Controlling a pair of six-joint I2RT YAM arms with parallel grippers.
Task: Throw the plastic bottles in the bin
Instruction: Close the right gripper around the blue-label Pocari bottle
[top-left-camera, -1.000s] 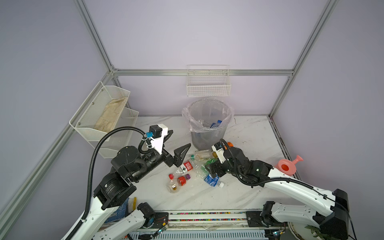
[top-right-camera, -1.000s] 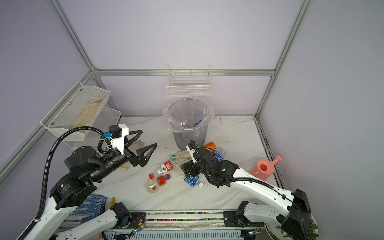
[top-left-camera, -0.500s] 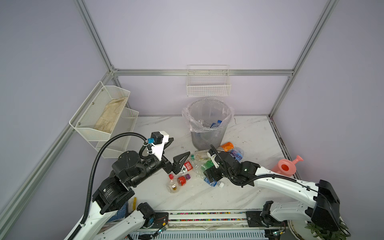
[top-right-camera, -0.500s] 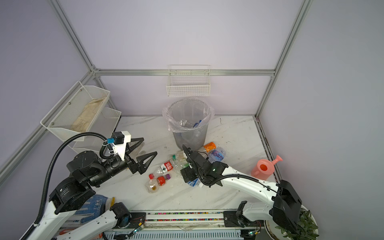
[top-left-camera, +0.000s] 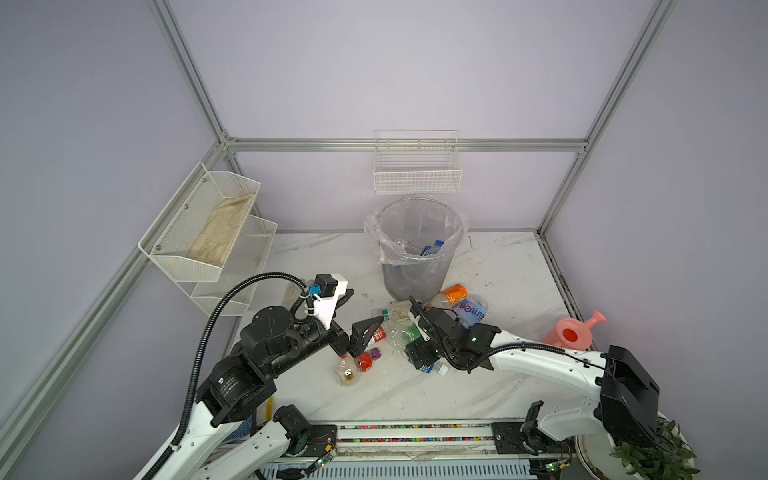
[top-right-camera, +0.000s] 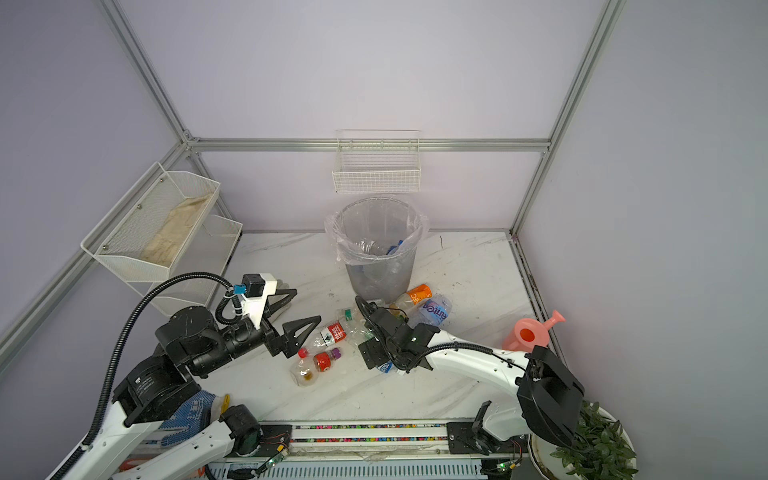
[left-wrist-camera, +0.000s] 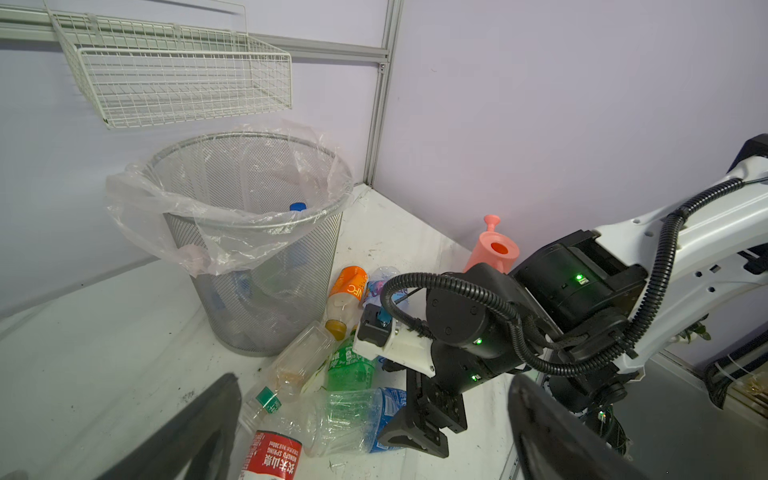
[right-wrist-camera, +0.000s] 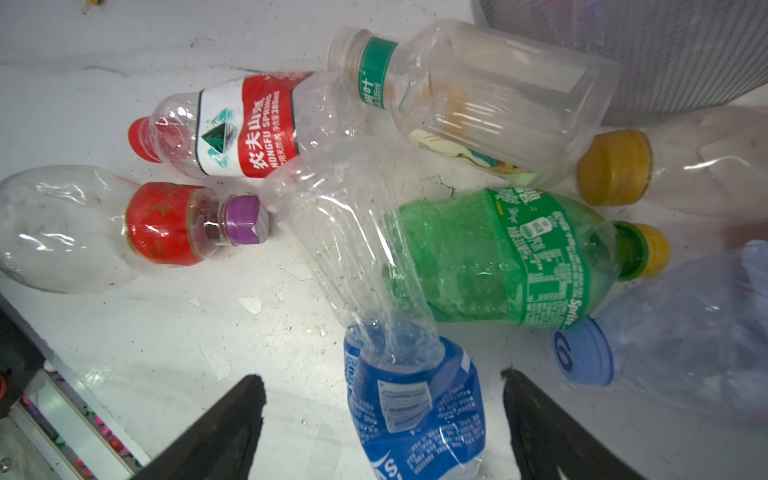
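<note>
- Top views both show, at the far left, a white mesh two-tier shelf (top-left-camera: 232, 266) fixed on the wall, with a beige cloth (top-left-camera: 220, 232) lying in its upper tier.
- Next comes the left gripper (top-right-camera: 308, 304), which hovers above the white marble table (top-right-camera: 469, 266). Its black fingers are spread wide and they hold nothing.
- Just before its tips lies a clear plastic bottle with a red label and a red cap (top-right-camera: 332, 332). Closer to the front edge lies a round clear bottle with a red band and a purple cap (top-right-camera: 320, 362).
- In the middle, more bottles lie in a loose heap on the table: a green bottle with a yellow cap (right-wrist-camera: 498, 257), a clear square bottle with a green neck band (right-wrist-camera: 490, 79) and a crumpled clear bottle with a blue label (right-wrist-camera: 415, 411).
- Behind the heap a round grey metal-mesh bin (top-left-camera: 415, 270), lined with a clear plastic bag, stands upright under a white wire wall basket (top-left-camera: 417, 174). Some bottles are inside it, one with a blue cap (left-wrist-camera: 297, 206).
- Low over the heap is the right gripper (right-wrist-camera: 380, 380). Its fingers stand wide on both sides of the crumpled blue-label bottle, with a gap on each side, so they grip nothing.
- Beside the foot of the bin, a bottle with an orange label (top-left-camera: 455, 294) and a crushed bottle with a pale blue label (top-left-camera: 471, 311) lie touching.
- At the far right a pink plastic watering can (top-left-camera: 575, 334) stands upright near the table edge.
</note>
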